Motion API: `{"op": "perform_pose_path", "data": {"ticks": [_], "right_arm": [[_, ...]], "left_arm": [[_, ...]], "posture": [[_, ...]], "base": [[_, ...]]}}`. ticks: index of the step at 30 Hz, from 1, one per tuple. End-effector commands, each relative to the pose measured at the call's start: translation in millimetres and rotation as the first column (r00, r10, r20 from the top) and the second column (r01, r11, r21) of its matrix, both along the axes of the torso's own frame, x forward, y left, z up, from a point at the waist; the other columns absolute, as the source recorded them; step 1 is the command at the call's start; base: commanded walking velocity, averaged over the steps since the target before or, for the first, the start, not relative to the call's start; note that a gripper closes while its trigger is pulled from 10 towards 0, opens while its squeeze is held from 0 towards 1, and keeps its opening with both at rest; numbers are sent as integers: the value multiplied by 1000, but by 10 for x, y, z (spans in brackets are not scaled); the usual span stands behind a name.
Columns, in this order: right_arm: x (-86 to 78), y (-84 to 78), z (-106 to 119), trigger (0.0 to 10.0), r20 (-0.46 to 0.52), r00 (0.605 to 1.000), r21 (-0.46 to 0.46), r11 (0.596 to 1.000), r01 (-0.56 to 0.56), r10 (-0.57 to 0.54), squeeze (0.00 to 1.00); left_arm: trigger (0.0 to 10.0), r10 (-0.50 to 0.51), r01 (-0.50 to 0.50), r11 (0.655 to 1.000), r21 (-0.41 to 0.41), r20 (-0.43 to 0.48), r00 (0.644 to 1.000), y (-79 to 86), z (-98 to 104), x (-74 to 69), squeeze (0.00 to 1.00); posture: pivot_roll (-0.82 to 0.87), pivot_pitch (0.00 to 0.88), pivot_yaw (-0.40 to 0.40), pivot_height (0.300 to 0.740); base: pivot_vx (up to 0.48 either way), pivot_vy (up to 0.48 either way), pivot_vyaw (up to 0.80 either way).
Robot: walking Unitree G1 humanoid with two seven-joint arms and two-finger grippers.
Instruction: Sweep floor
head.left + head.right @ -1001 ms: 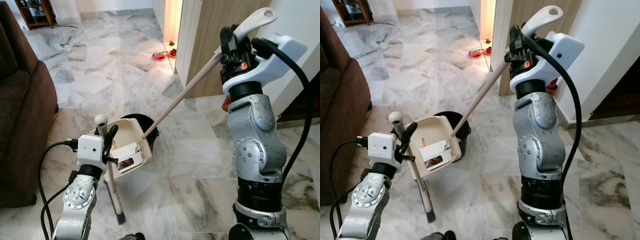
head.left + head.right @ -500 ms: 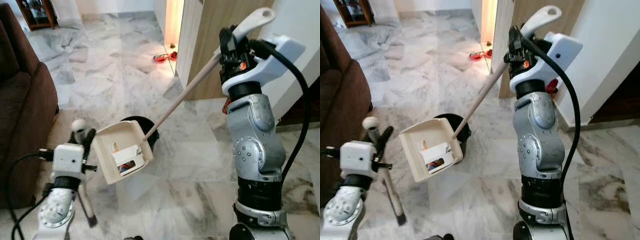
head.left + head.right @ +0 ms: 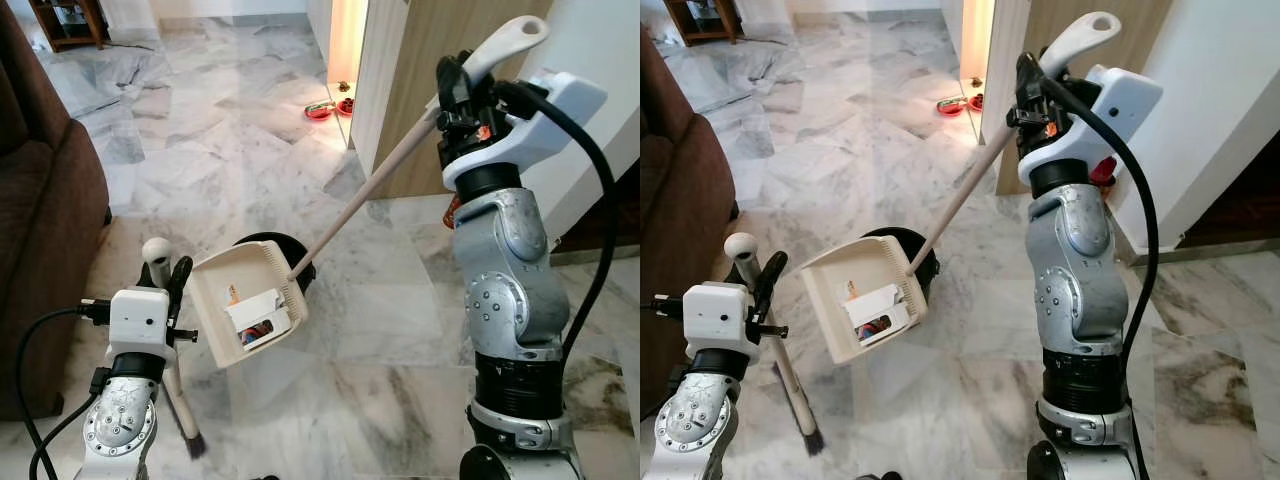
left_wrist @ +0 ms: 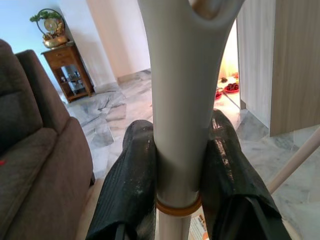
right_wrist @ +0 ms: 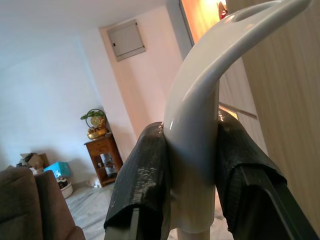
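My right gripper (image 3: 461,88) is raised high and shut on the top of the dustpan's long cream handle (image 3: 370,190). The cream dustpan (image 3: 222,300) hangs tilted, with paper scraps and small coloured bits (image 3: 253,320) inside, right beside and partly over a black bin (image 3: 298,268). My left gripper (image 3: 173,292) is low on the left, shut on the broom handle (image 3: 156,252) just under its rounded top. The broom's dark bristles (image 3: 191,446) touch the floor. The left wrist view has both black fingers (image 4: 131,180) clamping the pale broom handle (image 4: 181,90); the right wrist view has the curved dustpan grip (image 5: 200,130) clamped likewise.
A brown sofa (image 3: 40,210) stands close on the left. A wood-panelled wall (image 3: 415,90) and a white wall rise behind my right arm. Red bowls (image 3: 328,108) sit on the marble floor by a lit doorway. A wooden shelf (image 3: 68,22) stands far back left.
My left arm has carried the broom leftwards, away from the dustpan, and its bristles have shifted left on the floor. The dustpan has swung slightly left. My right gripper has barely moved.
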State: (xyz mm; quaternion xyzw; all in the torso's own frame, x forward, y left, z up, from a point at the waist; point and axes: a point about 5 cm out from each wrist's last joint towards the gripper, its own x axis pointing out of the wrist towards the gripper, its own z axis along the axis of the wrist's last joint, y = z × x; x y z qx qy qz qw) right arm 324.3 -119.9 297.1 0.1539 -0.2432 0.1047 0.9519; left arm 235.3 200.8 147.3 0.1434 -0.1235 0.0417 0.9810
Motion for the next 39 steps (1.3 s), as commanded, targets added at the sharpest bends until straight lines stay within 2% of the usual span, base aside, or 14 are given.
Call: {"op": "perform_pose_path", "data": {"ticks": [1, 21, 39], "right_arm": [[-55, -8, 186, 10000, 93, 996, 21, 1000, -3, 1, 0], [-60, 42, 198, 10000, 104, 994, -9, 1000, -17, 18, 0], [-56, 56, 191, 10000, 99, 995, 9, 999, -32, 31, 0]], "left_arm": [[10000, 5, -6, 1000, 22, 56, 998, -10, 129, 0, 0], [10000, 5, -5, 1000, 14, 56, 998, -28, 128, 3, 0], [10000, 0, -1, 1000, 12, 42, 999, -38, 98, 0, 0]], "posture": [[-9, 116, -34, 740], [-6, 123, -35, 740], [1, 119, -35, 740]], "base": [[292, 0, 0], [320, 0, 0], [337, 0, 94]]}}
